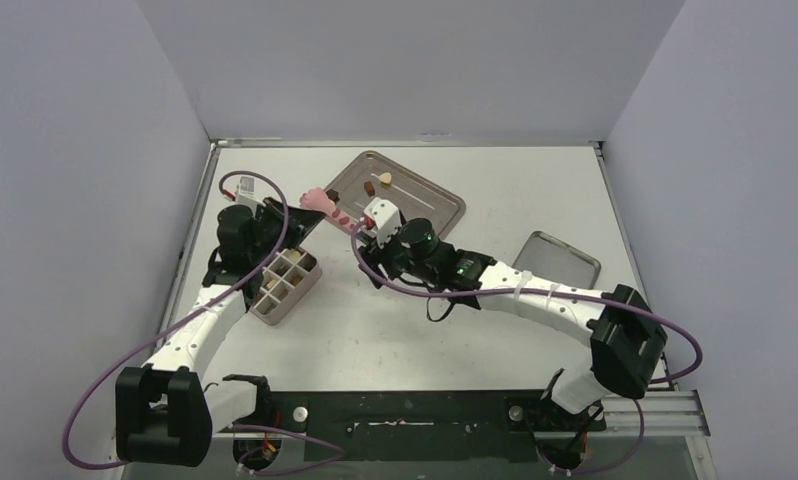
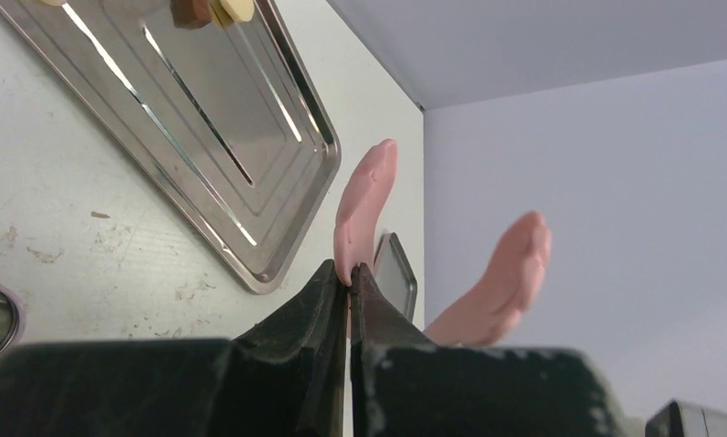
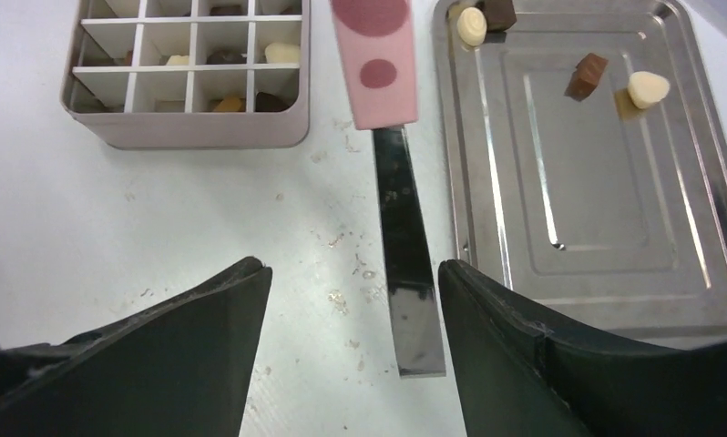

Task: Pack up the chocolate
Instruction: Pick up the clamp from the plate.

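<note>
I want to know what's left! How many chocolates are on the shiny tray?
4. A cream piece and a dark piece in a corner of the tray, a brown piece and a second cream piece side by side mid-tray. More may be hidden.

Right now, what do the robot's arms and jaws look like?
The left arm and right arm have white links and black joints, with purple cables looping alongside. A small red light glows near the right wrist. The jaws are black, tapered wedges.

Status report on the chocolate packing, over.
Left gripper shut on pink spotted tongs. Right gripper open by their dark handle. Four small chocolate chunks on rectangular steel tray. Nothing blocking.
</note>
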Robot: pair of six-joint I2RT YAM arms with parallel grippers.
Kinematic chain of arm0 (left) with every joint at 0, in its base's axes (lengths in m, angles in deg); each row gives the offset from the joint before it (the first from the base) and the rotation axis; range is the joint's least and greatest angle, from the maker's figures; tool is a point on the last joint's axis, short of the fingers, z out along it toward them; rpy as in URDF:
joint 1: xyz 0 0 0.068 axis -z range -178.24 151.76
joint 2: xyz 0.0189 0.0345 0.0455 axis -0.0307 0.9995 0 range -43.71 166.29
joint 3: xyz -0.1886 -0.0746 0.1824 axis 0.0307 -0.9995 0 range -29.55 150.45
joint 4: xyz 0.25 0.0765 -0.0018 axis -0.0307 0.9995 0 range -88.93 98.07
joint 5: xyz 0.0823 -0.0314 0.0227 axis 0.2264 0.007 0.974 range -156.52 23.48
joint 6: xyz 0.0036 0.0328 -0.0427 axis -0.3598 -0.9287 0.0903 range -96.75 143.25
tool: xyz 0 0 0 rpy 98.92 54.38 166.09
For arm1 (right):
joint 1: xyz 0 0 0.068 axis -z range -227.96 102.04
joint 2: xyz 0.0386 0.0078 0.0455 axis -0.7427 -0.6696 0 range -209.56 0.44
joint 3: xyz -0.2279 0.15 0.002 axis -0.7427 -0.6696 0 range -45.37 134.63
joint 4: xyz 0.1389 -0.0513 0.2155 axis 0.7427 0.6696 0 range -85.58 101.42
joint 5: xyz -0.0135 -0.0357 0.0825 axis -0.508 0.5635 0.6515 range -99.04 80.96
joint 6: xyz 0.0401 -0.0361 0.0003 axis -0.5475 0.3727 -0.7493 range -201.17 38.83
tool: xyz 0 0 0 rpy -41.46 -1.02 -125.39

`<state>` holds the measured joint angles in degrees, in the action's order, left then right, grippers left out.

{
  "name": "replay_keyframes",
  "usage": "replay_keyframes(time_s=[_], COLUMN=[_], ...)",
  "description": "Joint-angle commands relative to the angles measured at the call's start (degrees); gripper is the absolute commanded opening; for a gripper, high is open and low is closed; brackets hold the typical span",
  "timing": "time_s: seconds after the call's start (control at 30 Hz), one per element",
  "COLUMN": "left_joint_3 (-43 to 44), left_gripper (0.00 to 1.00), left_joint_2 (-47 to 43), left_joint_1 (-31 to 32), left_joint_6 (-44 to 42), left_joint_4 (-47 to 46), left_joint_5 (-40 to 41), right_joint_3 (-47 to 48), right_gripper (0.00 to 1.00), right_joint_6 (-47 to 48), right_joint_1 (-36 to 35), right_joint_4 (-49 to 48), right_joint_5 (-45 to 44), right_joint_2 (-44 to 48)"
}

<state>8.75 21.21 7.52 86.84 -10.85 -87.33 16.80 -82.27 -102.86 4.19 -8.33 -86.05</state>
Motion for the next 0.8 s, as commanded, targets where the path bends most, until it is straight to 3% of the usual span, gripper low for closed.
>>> replay_keyframes(time_s=[0.0, 0.2, 0.33, 0.53, 0.77], left_joint_3=[2.34, 1.40, -0.08, -1.31, -2.90], left_gripper=[0.00, 0.00, 0.00, 0.00, 0.00], left_joint_2=[-1.77, -2.07, -1.79, -1.08, -1.26], left_joint_1=[-0.93, -2.07, -2.14, -2.07, -2.07], left_joint_6=[-3.23, -2.54, 0.21, 5.44, 6.36], left_joint_4=[-6.39, -11.83, -25.07, -36.49, -37.56], left_joint_5=[-5.25, -12.02, -17.61, -20.42, -20.04], right_joint_3=[3.13, -1.24, -5.42, -6.04, -4.46], right_gripper=[0.69, 0.78, 0.78, 0.76, 0.72], right_joint_6=[-6.95, -17.96, -32.38, -40.05, -38.96], right_joint_1=[8.42, 19.15, 23.38, 21.81, 17.17], right_joint_4=[-1.82, -10.62, -27.32, -38.71, -37.98], right_joint_5=[13.78, 36.50, 50.46, 54.95, 51.14], right_joint_2=[3.89, 5.50, 4.18, 1.83, 1.92])
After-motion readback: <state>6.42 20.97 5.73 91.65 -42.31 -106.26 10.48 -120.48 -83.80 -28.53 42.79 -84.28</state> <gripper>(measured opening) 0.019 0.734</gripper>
